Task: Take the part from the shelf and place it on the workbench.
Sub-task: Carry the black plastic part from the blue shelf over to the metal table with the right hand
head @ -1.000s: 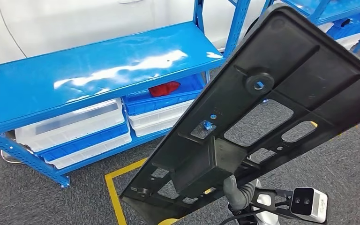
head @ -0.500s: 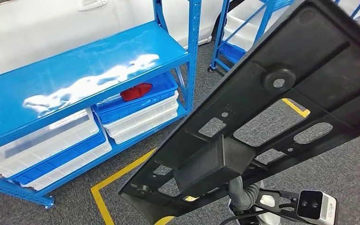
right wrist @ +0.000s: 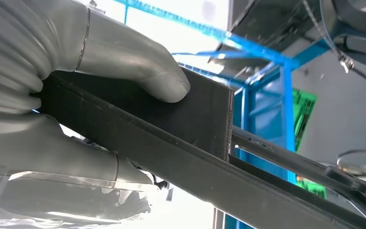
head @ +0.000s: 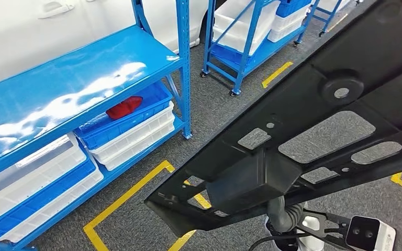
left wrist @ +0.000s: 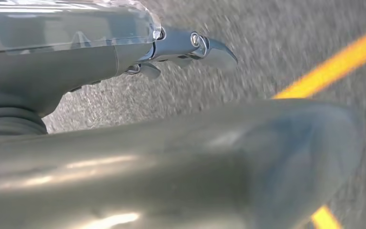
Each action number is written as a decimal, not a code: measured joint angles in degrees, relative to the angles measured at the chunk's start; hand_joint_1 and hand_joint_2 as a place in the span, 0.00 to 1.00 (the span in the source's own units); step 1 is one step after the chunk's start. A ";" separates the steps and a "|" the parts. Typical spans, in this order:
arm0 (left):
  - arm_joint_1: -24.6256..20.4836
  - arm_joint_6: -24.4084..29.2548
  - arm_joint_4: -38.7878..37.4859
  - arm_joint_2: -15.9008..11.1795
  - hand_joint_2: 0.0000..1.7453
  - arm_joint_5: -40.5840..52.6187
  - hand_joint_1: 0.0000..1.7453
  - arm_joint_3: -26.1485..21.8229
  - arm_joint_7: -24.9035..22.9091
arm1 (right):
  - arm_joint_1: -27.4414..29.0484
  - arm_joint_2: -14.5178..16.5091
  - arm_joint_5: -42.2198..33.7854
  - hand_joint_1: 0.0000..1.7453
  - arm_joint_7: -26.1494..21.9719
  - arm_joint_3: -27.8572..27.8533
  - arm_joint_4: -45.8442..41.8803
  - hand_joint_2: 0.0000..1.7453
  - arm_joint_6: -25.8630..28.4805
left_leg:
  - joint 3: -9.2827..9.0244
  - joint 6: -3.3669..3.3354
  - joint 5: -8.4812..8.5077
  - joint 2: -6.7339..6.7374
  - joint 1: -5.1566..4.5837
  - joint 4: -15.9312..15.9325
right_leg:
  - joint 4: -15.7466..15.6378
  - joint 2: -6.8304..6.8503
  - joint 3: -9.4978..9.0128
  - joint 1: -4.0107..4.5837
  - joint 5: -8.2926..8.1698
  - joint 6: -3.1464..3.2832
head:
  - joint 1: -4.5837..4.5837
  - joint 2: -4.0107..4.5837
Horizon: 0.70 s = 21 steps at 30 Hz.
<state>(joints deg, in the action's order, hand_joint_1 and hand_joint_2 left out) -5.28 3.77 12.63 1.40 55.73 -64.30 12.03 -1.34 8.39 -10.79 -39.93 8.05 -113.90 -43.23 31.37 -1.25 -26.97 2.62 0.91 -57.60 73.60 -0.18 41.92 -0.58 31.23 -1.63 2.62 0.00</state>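
Now | right robot hand (right wrist: 76, 95) grips black part (head: 303, 130), edges cut off | left robot hand (left wrist: 171, 162) blurred, state unclear

I am gripping the black part (right wrist: 171, 143) in my right hand (right wrist: 71, 95), thumb pressing one face and fingers (right wrist: 52, 152) the other. My left hand (left wrist: 124, 71) is hanging over the floor, holding nothing.

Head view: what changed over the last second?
The camera has turned: the blue shelf now sits further left, and a second rack has come into view. The black part stays gripped in the right hand, filling the same side of the frame.
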 joint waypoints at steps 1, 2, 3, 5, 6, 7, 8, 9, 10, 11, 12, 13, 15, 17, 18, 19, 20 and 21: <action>-0.04 0.06 -0.01 0.33 0.00 0.26 0.00 0.26 -0.34 | 0.03 0.02 -0.11 1.00 0.01 -0.24 -0.10 1.00 -0.43 | -0.13 0.06 -0.11 0.68 -0.05 0.00 | -2.95 0.38 -1.56 0.03 -1.75 0.18 | 0.00 0.00; -0.06 0.16 -0.01 0.72 0.00 0.44 0.00 0.48 -0.74 | 0.02 0.05 -0.26 1.00 0.00 -0.41 -0.27 1.00 -0.88 | -0.31 0.16 -0.24 1.32 -0.11 0.01 | -7.27 1.53 -3.91 0.22 -3.63 0.56 | 0.00 0.00; -0.05 0.29 -0.02 1.17 0.00 0.63 0.00 0.68 -1.13 | -0.05 0.11 -0.41 1.00 0.00 -0.53 -0.44 1.00 -1.31 | -0.49 0.35 -0.41 1.88 -0.26 -0.01 | -11.22 3.02 -6.03 0.58 -4.91 1.02 | 0.00 0.00; -0.03 0.50 -0.02 1.86 0.00 0.96 0.00 1.10 -1.87 | -0.30 0.27 -0.61 1.00 -0.01 -0.67 -0.71 1.00 -1.85 | -0.73 0.84 -0.68 2.95 -0.45 0.00 | -15.39 4.88 -8.09 1.29 -5.74 1.81 | 0.00 0.00; -0.04 0.52 -0.02 2.17 0.00 1.08 0.00 1.29 -2.15 | -0.44 0.33 -0.64 1.00 -0.01 -0.72 -0.74 1.00 -1.89 | -0.84 1.11 -0.77 3.54 -0.51 0.07 | -15.61 4.61 -8.01 1.50 -5.64 2.02 | 0.00 0.00; -0.12 0.45 -0.02 2.43 0.00 1.15 0.00 1.45 -2.38 | -0.56 0.37 -0.68 1.00 0.00 -0.76 -0.78 1.00 -1.69 | -1.03 1.39 -0.85 4.12 -0.52 0.19 | -15.82 3.78 -7.97 1.44 -5.80 2.25 | 0.00 0.00; -0.24 0.32 -0.02 2.70 0.00 1.20 0.00 1.56 -2.56 | -0.67 0.36 -0.76 1.00 0.00 -0.73 -0.81 1.00 -1.35 | -1.16 1.69 -1.13 3.79 -0.47 0.06 | -16.14 3.08 -8.09 1.29 -5.99 2.48 | 0.00 0.00; -0.33 0.20 -0.02 2.94 0.00 1.21 0.00 1.63 -2.69 | -0.87 0.34 -0.92 1.00 0.00 -0.59 -0.84 1.00 -0.94 | -1.00 1.94 -1.83 2.68 -0.41 -0.72 | -16.49 2.41 -8.26 1.09 -6.19 2.76 | 0.00 0.00; -0.38 0.10 -0.02 3.15 0.00 1.21 0.00 1.66 -2.88 | -1.17 0.31 -1.18 1.00 0.00 -0.35 -0.84 1.00 -0.53 | -0.21 2.13 -3.18 1.12 -0.34 -2.77 | -16.82 1.72 -8.45 0.87 -6.40 3.05 | 0.00 0.00; -0.34 0.10 -0.02 3.33 0.00 1.19 0.00 1.66 -3.08 | -1.50 0.25 -1.51 1.00 -0.01 -0.04 -0.79 1.00 -0.22 | 1.20 2.24 -4.96 -0.64 -0.21 -5.95 | -16.97 1.06 -8.54 0.75 -6.51 3.23 | 0.00 0.00; -0.21 0.17 -0.02 3.52 0.00 1.16 0.00 1.66 -3.30 | -1.82 0.19 -1.85 1.00 0.00 0.28 -0.68 1.00 0.01 | 3.12 2.29 -6.87 -1.64 -0.19 -9.96 | -16.97 0.29 -8.52 0.73 -6.52 3.40 | 0.00 0.00; -0.08 0.28 -0.02 3.70 0.00 1.14 0.00 1.66 -3.51 | -2.03 0.11 -2.16 1.00 0.01 0.56 -0.54 1.00 0.20 | 4.99 2.35 -8.26 -2.01 -0.17 -13.70 | -16.91 -0.53 -8.49 0.75 -6.53 3.48 | 0.00 0.00; 0.05 0.50 -0.02 3.94 0.00 1.15 0.00 1.66 -3.71 | -2.21 -0.09 -2.61 1.00 0.02 0.88 -0.26 1.00 0.41 | 6.51 2.42 -7.70 -2.18 -0.15 -15.95 | -16.68 -2.23 -8.51 0.76 -6.46 3.46 | 0.00 0.00; 0.00 0.63 -0.02 4.05 0.00 1.36 0.00 1.66 -3.72 | -2.36 -0.31 -2.98 1.00 0.03 1.08 -0.11 1.00 0.65 | 4.02 2.38 -3.26 -3.15 0.03 -9.65 | -16.27 -3.87 -8.62 0.64 -6.24 3.15 | 0.00 0.00; -0.01 0.73 -0.02 4.09 0.00 1.54 0.00 1.67 -3.71 | -2.42 -0.40 -3.20 1.00 0.03 1.19 -0.08 1.00 0.81 | 2.42 2.35 -1.48 -4.68 0.19 -5.76 | -15.94 -4.60 -8.53 0.65 -6.08 2.89 | 0.00 0.00; -0.01 0.88 -0.02 4.13 0.00 1.72 0.00 1.68 -3.69 | -2.44 -0.48 -3.40 1.00 0.04 1.32 -0.08 1.00 0.93 | 1.19 2.27 -0.37 -6.04 0.35 -2.86 | -15.62 -5.28 -8.31 0.62 -5.97 2.60 | 0.00 0.00; 0.00 1.11 -0.02 4.17 0.00 1.83 0.00 1.68 -3.67 | -2.40 -0.52 -3.59 1.00 0.06 1.46 -0.09 1.00 0.98 | 0.61 2.13 -0.06 -7.10 0.41 -1.36 | -15.39 -5.90 -7.99 0.55 -5.95 2.25 | 0.00 0.00; -0.01 1.37 -0.02 4.20 0.00 1.85 0.00 1.69 -3.65 | -2.31 -0.55 -3.73 1.00 0.07 1.59 -0.10 1.00 0.98 | 0.51 1.91 -0.27 -7.46 0.37 -1.01 | -15.28 -6.52 -7.67 0.48 -6.04 1.88 | 0.01 0.00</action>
<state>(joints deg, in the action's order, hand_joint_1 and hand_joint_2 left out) -5.29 5.14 12.61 5.60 57.58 -62.61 8.39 -3.65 7.84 -14.52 -39.86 9.64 -113.99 -42.26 31.89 0.66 -27.24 -4.84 1.27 -58.62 58.32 -6.70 34.25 -0.10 25.19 0.25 2.63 0.00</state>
